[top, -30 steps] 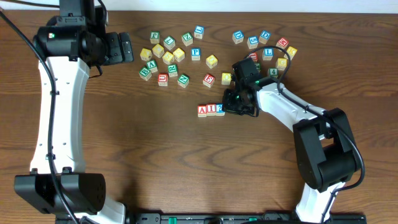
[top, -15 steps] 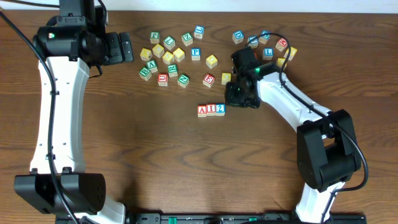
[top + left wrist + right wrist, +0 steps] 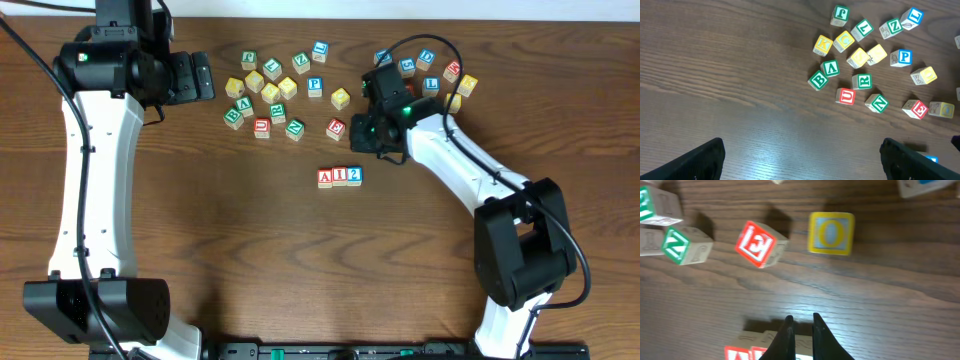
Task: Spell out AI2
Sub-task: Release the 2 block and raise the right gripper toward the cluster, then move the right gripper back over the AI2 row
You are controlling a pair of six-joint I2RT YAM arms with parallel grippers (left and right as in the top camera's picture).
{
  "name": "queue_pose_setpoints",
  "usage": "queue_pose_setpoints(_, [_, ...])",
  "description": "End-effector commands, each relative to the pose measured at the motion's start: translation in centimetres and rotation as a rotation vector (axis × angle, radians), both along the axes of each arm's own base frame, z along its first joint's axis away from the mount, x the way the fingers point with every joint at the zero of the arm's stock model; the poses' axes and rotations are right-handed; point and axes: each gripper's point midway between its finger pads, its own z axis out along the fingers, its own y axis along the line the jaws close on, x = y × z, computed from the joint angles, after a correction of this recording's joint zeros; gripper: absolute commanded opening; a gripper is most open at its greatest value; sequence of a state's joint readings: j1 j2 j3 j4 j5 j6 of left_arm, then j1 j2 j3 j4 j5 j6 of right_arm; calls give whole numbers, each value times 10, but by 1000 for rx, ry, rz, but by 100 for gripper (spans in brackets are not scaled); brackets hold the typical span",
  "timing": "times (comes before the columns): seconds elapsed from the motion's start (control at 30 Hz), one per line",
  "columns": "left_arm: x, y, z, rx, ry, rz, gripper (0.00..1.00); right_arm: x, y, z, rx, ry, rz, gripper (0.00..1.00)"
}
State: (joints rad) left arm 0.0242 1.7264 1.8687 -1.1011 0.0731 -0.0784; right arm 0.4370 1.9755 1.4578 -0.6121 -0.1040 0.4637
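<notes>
The A block (image 3: 325, 178), I block (image 3: 339, 177) and 2 block (image 3: 353, 176) sit touching in a row on the table (image 3: 250, 260), nearer than the loose blocks (image 3: 270, 92). They look like small wooden cubes: light, rigid and flat-faced. They are probably easy to pinch across two opposite sides, but just as easy to knock askew. The right gripper (image 3: 801, 318) hangs just to the far side of the row's right end, its fingers (image 3: 784, 340) almost together on nothing. The left gripper (image 3: 801, 145), at the far left and well apart from the row, has its fingers spread wide.
</notes>
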Motion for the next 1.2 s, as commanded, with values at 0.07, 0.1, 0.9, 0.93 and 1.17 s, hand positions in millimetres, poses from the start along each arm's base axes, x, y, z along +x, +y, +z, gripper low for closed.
queue_pose_setpoints(0.07, [-1,1,-2,-3,8,11,97,6,13,3,-23,-52,-2,8])
queue_pose_setpoints(0.1, [-1,1,-2,-3,8,11,98,7,15,2,-25,-54,-1,8])
queue_pose_setpoints(0.9, [-1,1,-2,-3,8,11,98,-4,34,-44,-51,17,9,12])
queue_pose_setpoints(0.93, [-1,1,-2,-3,8,11,98,-5,34,-44,-52,19,11,12])
queue_pose_setpoints(1.17, [-1,1,-2,-3,8,11,98,-12,32,-48,-64,51,3,12])
